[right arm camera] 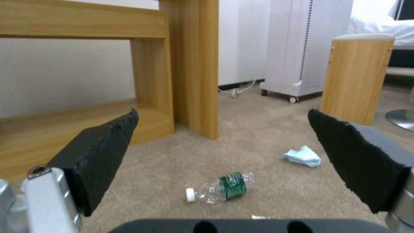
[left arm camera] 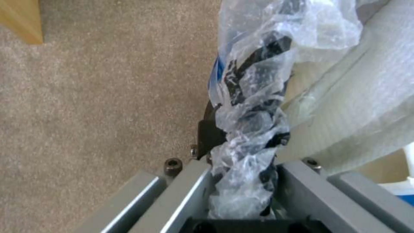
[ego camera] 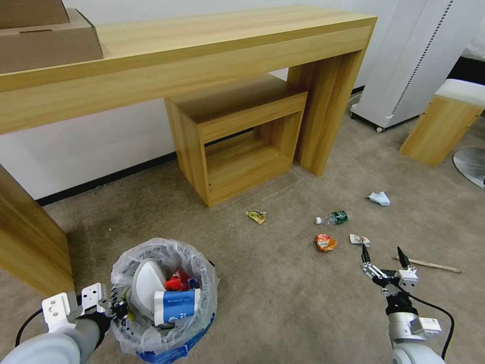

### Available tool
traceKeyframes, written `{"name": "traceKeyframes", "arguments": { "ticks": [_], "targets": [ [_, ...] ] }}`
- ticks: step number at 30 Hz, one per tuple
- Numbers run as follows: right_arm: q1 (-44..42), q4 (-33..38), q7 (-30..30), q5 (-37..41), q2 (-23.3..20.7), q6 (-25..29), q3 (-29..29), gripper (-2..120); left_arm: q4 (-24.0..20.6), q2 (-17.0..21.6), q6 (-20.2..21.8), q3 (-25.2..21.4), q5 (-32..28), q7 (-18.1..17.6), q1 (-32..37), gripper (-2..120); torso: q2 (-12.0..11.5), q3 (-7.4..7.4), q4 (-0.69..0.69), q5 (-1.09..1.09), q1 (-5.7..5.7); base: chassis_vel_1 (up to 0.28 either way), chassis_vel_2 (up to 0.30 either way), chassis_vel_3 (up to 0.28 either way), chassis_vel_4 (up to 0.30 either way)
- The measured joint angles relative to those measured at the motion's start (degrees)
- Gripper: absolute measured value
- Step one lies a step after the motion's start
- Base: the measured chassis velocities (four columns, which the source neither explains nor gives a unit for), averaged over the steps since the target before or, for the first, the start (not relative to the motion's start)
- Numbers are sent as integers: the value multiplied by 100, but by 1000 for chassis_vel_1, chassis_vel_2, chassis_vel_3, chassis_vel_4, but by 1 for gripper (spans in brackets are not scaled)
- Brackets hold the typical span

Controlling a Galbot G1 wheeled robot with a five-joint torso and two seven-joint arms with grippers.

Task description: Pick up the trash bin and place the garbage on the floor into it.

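The trash bin (ego camera: 178,348), blue with a clear plastic liner, is at the lower left of the head view and holds a white slipper (ego camera: 146,285), a blue-white pack and a red wrapper. My left gripper (ego camera: 119,309) is shut on its rim; in the left wrist view the bagged black rim (left arm camera: 254,123) runs between the fingers. My right gripper (ego camera: 384,259) hangs open above the beige floor (ego camera: 283,293). Ahead of it lie garbage pieces: a green-labelled bottle (ego camera: 334,218) (right arm camera: 222,189), an orange wrapper (ego camera: 325,243), a white-red wrapper (ego camera: 359,239), a pale blue tissue (ego camera: 379,198) (right arm camera: 304,156), a yellowish wrapper (ego camera: 256,217) and a wooden stick (ego camera: 432,265).
A long wooden desk (ego camera: 202,55) spans the back, with a small open shelf unit (ego camera: 237,146) under it and a cardboard box (ego camera: 45,38) on top. A white wheeled appliance (ego camera: 404,65), a wooden stool (ego camera: 442,129) and a round chair base (ego camera: 472,166) stand at the right.
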Motion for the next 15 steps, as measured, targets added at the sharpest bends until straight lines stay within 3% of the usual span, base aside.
{"name": "traceKeyframes", "arguments": {
  "ticks": [15],
  "targets": [
    [160,-156,16,21,-42,-26,-102,100,80,35,0,19,6,19,-57,0,0,0,1,0,0,-81,70,72,-79]
  ]
}}
